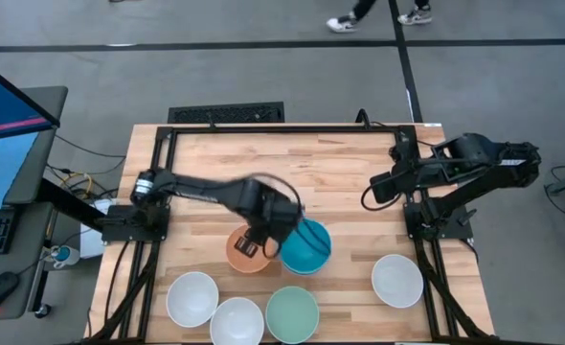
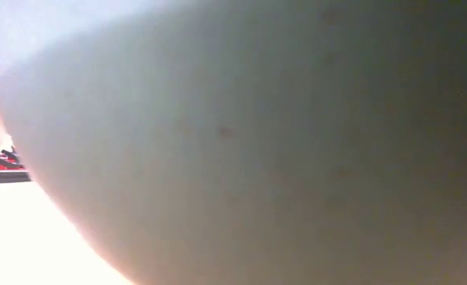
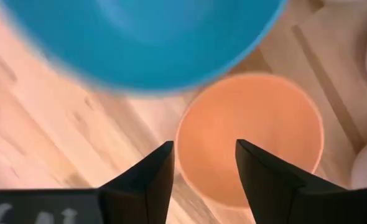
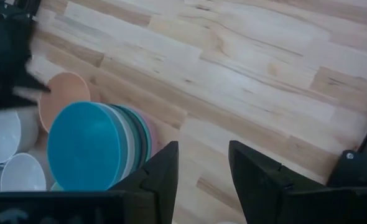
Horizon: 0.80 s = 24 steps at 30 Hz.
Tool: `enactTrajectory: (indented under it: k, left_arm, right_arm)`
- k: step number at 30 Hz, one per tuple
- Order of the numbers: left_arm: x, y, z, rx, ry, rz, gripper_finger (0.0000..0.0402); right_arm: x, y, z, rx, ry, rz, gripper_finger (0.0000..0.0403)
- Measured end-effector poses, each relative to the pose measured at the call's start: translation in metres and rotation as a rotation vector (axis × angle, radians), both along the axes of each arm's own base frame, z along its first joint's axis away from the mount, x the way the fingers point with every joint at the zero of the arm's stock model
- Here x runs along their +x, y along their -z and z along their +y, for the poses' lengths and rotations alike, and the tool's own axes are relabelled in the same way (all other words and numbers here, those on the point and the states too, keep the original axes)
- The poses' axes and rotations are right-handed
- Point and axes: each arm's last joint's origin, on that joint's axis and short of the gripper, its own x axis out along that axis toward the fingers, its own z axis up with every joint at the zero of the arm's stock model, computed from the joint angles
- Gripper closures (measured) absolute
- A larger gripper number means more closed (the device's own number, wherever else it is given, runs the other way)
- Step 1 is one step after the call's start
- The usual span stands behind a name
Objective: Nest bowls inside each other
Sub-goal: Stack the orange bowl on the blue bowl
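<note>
1. The left gripper (image 1: 255, 243) hangs over the orange bowl (image 1: 245, 251) near the middle of the table (image 1: 340, 163), on the front half.
2. In the left wrist view its fingers (image 3: 149, 180) stand apart with a clear gap, and nothing sits between them; the orange bowl (image 3: 250, 137) shows below and past the tips.
3. The orange bowl sits upright on the wood, alone, with nothing nested in it.
4. Just to its right a turquoise bowl (image 1: 306, 246) tops a stack. It looks tilted and blurred at the edge, and it touches or nearly touches the orange bowl.
5. The right wrist view shows that stack from the side: the turquoise bowl (image 4: 87, 148) in front, with rims of other bowls fanned behind it, among them a pale one, a dark one and a pink one.
6. Along the front edge stand a white bowl (image 1: 192, 298), a second white bowl (image 1: 237, 321) and a mint bowl (image 1: 292, 313), close together in a row.
7. Another white bowl (image 1: 397, 280) stands apart at the front right.
8. The right gripper (image 1: 376, 188) waits above the bare wood at the right rear, well apart from all bowls; its fingers (image 4: 162, 171) are parted and hold nothing.
9. The low view is filled by one pale bowl wall (image 2: 281, 142) close to the lens.
</note>
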Motion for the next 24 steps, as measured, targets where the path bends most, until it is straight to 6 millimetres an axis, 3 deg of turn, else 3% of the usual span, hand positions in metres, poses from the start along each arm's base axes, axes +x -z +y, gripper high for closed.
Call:
enactTrajectory:
  k: [4, 9, 15, 24]
  left_arm:
    - [-0.020, -0.001, 0.035, -0.106, -0.132, -0.042, 0.0236]
    - [-0.061, 0.008, 0.060, -0.249, -0.316, -0.279, 0.0236]
    - [-0.100, 0.039, 0.052, -0.235, -0.433, -0.269, 0.0236]
    - [-0.111, 0.073, 0.051, -0.176, -0.479, -0.173, 0.0236]
  right_arm:
    - [0.000, 0.000, 0.002, 0.006, -0.007, -0.001, 0.0239]
    - [-0.001, 0.000, 0.006, 0.006, -0.029, -0.001, 0.0237]
    - [-0.001, 0.000, 0.006, 0.004, -0.026, -0.002, 0.0237]
    - [-0.001, 0.000, 0.005, 0.016, 0.004, -0.009, 0.0236]
